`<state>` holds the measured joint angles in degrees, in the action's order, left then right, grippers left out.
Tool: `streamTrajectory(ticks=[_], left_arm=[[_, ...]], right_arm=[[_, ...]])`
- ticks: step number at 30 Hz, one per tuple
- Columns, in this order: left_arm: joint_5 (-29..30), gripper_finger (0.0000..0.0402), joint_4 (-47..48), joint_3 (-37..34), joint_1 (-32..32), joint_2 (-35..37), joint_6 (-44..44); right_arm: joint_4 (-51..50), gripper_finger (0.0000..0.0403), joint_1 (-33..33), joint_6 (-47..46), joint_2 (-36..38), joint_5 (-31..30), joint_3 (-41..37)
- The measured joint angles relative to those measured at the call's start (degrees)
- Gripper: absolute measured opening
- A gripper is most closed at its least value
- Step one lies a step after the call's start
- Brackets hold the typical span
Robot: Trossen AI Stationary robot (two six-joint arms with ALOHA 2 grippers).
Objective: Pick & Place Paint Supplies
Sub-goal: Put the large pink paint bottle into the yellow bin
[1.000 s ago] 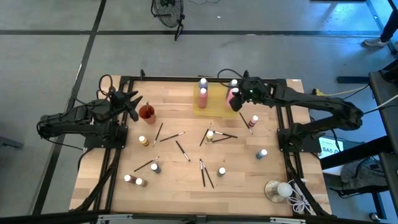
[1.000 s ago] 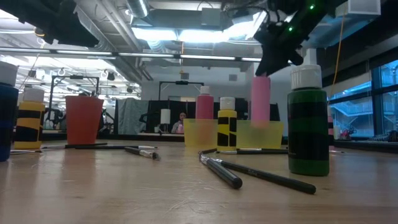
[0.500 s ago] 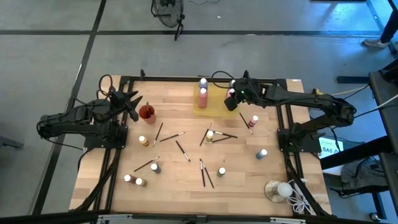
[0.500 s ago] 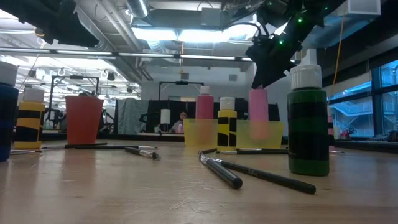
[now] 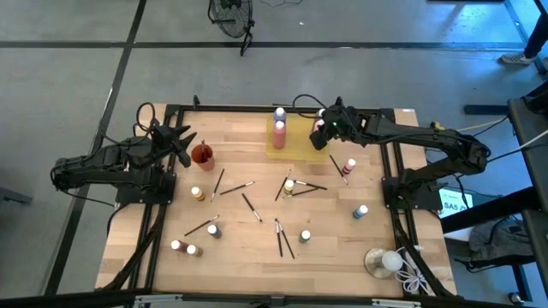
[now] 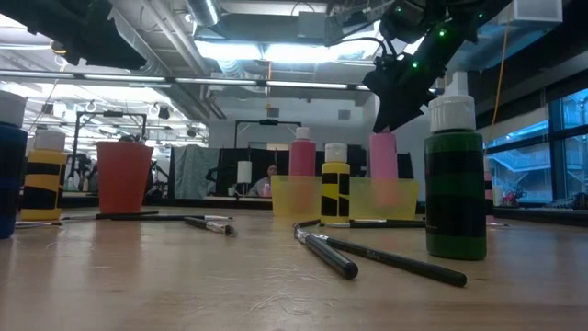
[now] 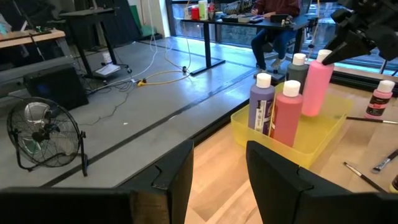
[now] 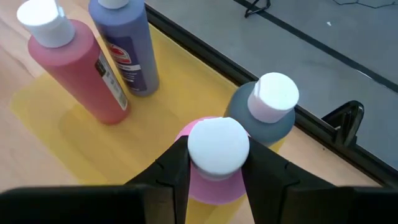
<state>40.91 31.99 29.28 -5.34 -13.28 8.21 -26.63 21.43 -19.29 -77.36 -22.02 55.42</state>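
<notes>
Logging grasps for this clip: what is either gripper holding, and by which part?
The right gripper holds the pink bottle by its white cap; the left gripper holds nothing.

I am working over a pale wooden plank tabletop [image 5: 248,231] sitting in a black metal frame [image 5: 163,214] on a grey concrete floor [image 5: 77,94]. A small black round floor fan [image 5: 229,15] is standing at twelve o'clock from the table; my left wrist view is showing the fan at floor level. Long ceiling light panels [image 6: 266,48] are glowing among exposed pipes. Tall blue-tinted windows [image 6: 537,152] are lining the room at three o'clock. Black-legged desks [image 7: 239,28] are standing beyond, with a seated person [image 7: 280,25] at one.
</notes>
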Motion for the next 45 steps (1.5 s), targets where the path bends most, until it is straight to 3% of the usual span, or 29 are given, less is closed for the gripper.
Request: streamTrajectory(ticks=[26, 35, 45], left_arm=[[0.1, 0.0143, 0.0, 0.0, 0.0, 0.0, 0.0], [0.1, 0.0143, 0.0, 0.0, 0.0, 0.0, 0.0], [0.2, 0.0143, 0.0, 0.0, 0.0, 0.0, 0.0]], right_arm=[[5.7, 0.0118, 0.2, -3.0, 0.2, 0.9, -5.4], [6.2, 0.0208, 0.2, -2.7, 0.1, 1.5, -5.6], [5.8, 0.0225, 0.2, -1.1, 0.7, 3.5, -4.7]])
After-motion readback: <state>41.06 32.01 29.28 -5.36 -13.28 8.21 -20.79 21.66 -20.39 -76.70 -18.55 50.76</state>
